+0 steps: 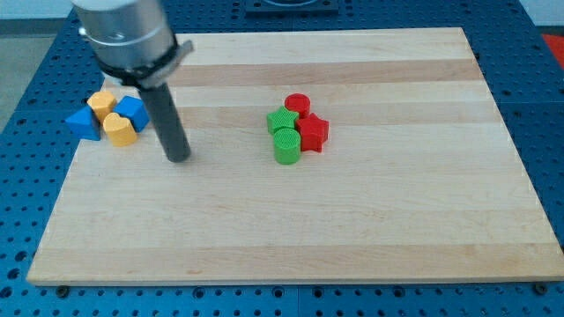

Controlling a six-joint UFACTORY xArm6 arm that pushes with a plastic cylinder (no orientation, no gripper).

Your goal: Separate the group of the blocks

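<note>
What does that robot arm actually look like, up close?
It is plain: a round, silvery-grey metal housing at the view's top left, with a darker collar beneath it. From that hangs a straight, smooth, dark grey rod ending in my tip. No cables, markings or fingers show. The tip sits right of the blue and yellow blocks.

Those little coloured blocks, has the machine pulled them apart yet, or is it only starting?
Nothing looks separated yet. The red cylinder, green star, red star and green cylinder sit bunched together mid-board. Two blue blocks and two yellow blocks huddle at the view's left edge. My tip rests just right of that cluster, apparently touching none. Both groups remain.
</note>
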